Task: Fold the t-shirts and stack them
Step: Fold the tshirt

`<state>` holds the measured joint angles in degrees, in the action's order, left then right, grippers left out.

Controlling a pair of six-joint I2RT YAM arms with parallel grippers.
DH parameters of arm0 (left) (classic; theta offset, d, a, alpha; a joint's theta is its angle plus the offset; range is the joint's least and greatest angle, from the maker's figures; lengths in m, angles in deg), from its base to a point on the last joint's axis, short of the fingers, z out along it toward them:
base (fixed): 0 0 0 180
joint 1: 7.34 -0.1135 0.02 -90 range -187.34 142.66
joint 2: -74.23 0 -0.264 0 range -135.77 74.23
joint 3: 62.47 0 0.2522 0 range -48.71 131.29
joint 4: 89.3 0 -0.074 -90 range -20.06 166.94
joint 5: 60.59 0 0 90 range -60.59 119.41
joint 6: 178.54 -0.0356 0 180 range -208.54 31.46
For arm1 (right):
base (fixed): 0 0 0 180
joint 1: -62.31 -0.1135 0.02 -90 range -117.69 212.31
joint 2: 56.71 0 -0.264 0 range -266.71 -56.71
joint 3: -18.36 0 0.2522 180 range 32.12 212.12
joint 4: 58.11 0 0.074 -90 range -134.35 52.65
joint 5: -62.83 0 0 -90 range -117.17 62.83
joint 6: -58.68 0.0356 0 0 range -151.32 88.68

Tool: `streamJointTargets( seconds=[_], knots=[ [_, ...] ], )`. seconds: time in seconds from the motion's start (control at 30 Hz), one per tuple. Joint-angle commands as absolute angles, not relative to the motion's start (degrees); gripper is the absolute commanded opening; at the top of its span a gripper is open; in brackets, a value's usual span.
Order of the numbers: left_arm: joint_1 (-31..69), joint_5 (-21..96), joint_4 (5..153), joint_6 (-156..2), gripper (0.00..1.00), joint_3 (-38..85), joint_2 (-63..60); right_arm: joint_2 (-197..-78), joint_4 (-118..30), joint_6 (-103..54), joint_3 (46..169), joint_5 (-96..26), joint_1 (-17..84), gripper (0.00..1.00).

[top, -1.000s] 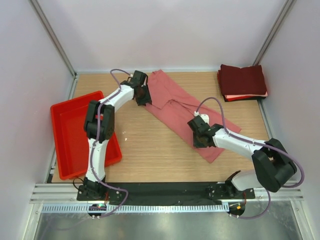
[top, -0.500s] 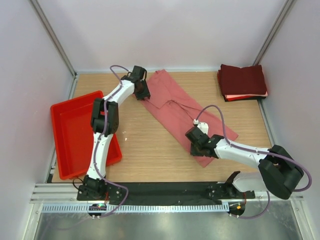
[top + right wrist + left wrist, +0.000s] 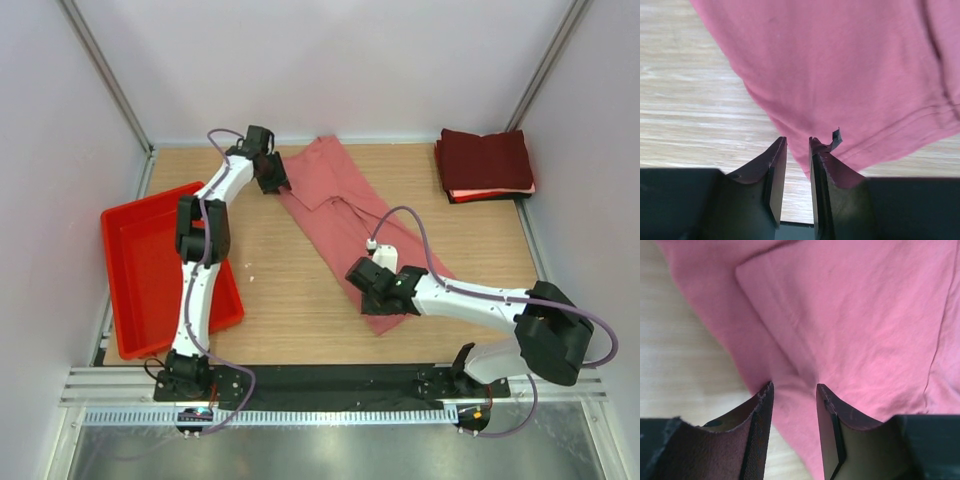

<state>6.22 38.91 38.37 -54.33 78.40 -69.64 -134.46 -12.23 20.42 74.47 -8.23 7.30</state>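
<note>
Lying diagonal on tabletop [image 3: 290,290], pink shirt [image 3: 345,215]; L end effector [image 3: 794,390] part-open over its top edge, R end effector [image 3: 797,145] narrow gap at bottom hem corner, nothing held.

One salmon-pink t-shirt [image 3: 345,205] – one folded maroon stack [image 3: 484,164] – one red tray [image 3: 135,270] – two arms.

Salmon-pink t-shirt [image 3: 352,215] lies diagonally across wooden table [image 3: 290,290], far-left to near-right. Left gripper [image 3: 270,172] at shirt's far-left edge; right gripper [image 3: 365,285] at near corner; jaw state unclear from above. Stack of dark maroon folded t-shirts [image 3: 484,160] in far-right corner, pale layer beneath. Red tray [image 3: 150,265] left, partly under left arm.
</note>
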Motion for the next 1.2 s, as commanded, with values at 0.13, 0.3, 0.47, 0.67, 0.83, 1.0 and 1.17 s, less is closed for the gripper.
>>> streamJointTargets(
  seconds=[0.13,0.3,0.47,0.67,0.83,1.0,1.17],
  knots=[
    [6.11,41.80,40.28,-55.94,0.42,65.39,-53.23,-133.17,-4.54,10.44,80.90,-3.79,13.61,0.23],
    [6.28,41.11,39.41,-56.02,0.42,58.88,-47.94,-132.91,-7.95,9.11,77.40,-7.56,13.53,0.16],
    [6.37,38.65,39.50,-55.15,0.42,50.62,-39.87,-133.61,-12.70,12.61,73.26,-9.85,10.63,0.16],
    [6.55,33.90,40.64,-55.06,0.41,37.62,-28.28,-140.10,-17.02,19.20,73.34,-9.85,1.50,0.16],
    [9.00,37.23,43.72,-55.32,0.42,26.11,-21.05,-142.58,-16.76,21.06,78.09,-8.62,-4.75,0.16],
    [15.76,39.69,47.74,-52.00,0.42,17.49,-15.87,-137.05,-11.06,19.92,80.55,-5.38,-4.93,0.21],
    [26.55,38.83,58.46,-40.40,0.43,1.35,-8.75,-125.39,-1.05,17.82,82.92,4.46,-3.71,0.31]
  ],
)
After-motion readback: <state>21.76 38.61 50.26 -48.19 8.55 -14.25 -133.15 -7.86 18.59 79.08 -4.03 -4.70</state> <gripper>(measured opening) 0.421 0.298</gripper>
